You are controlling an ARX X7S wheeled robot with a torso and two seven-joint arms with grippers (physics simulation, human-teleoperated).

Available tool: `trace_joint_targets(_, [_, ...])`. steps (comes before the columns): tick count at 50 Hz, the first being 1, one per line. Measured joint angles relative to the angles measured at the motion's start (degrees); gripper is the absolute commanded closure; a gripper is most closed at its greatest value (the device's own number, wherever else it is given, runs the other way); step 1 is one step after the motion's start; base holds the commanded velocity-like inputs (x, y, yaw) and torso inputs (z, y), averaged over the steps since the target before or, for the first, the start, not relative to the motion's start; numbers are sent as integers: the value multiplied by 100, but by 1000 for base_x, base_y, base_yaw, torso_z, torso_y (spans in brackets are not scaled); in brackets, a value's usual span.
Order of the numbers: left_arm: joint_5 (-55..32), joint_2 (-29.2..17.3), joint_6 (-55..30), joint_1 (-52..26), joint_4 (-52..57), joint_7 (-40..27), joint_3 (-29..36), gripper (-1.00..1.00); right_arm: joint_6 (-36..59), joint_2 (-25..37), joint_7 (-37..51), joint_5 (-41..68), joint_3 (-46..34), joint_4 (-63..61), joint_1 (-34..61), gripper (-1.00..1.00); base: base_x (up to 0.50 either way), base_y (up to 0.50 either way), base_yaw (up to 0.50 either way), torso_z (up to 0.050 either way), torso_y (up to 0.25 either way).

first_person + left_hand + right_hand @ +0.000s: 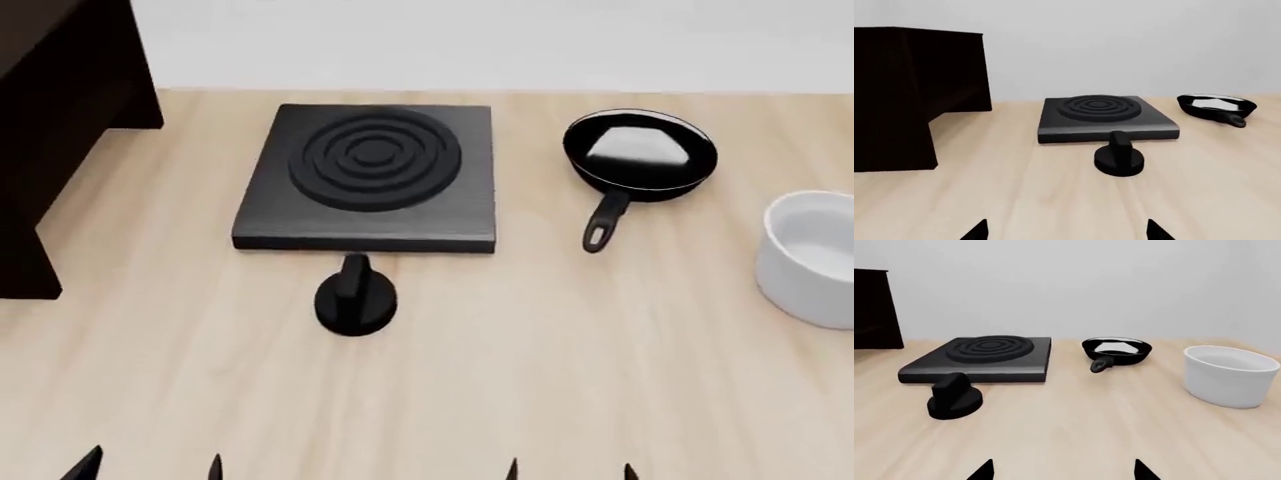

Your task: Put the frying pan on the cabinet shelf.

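Note:
The frying pan (639,153) is small, round and black with a glossy grey inside. It sits on the wooden table right of the burner plate, its long handle (603,222) pointing toward me. It also shows in the left wrist view (1216,106) and the right wrist view (1116,350). The cabinet shelf (60,110) is a very dark boxy unit at the far left, also in the left wrist view (901,95). My left gripper (150,468) and right gripper (570,470) are open and empty at the table's near edge, only their fingertips showing.
A flat black burner plate (370,175) with concentric rings lies mid-table, with a black round knob (355,297) in front of it. A white cylindrical pot (811,257) stands at the right edge. A pale wall is behind the table.

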Motion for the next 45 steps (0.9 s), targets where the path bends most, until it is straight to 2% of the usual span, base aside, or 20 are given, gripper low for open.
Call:
trace_joint_targets(19, [-112, -75, -38, -29, 3, -103, 68, -100, 493, 122, 265, -75, -135, -677, -115, -100, 494, 88, 0, 0, 0])
trace_joint_targets(45, [-226, -159, -103, -66, 15, -229, 172, -100, 455, 223, 362, 13, -236, -594, -63, -100, 500, 15, 0, 0, 1])
